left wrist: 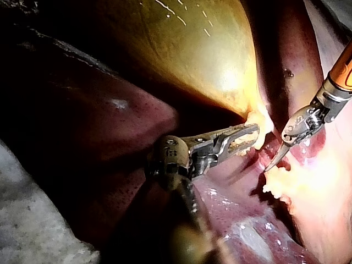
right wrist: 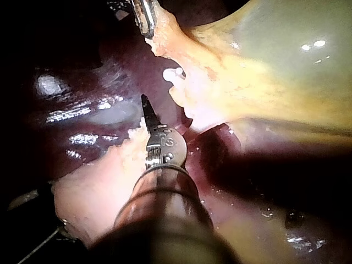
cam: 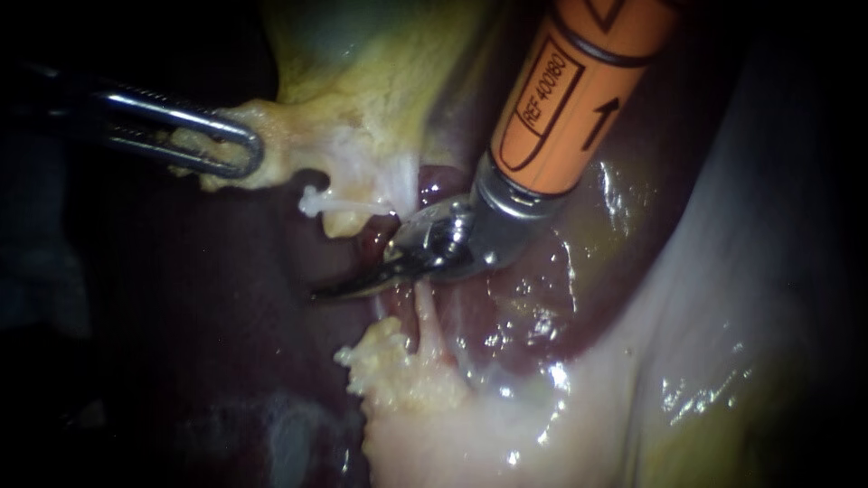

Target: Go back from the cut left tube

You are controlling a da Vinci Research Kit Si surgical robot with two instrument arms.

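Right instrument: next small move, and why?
Probably draw the right instrument straight back along its shaft, up and to the right in the endoscope view. Its blades look shut and empty, with the tip lying close to the cut tube's white stub. The left instrument grips the yellow tissue.

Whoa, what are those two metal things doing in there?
Two robot instruments are working on a pig's gallbladder and liver. The left instrument has its jaws shut on the yellowish tissue at the gallbladder's edge. The right instrument, the one with the orange shaft, has its thin jaws shut and holds nothing, just beside a pale tube stub with a loose end.
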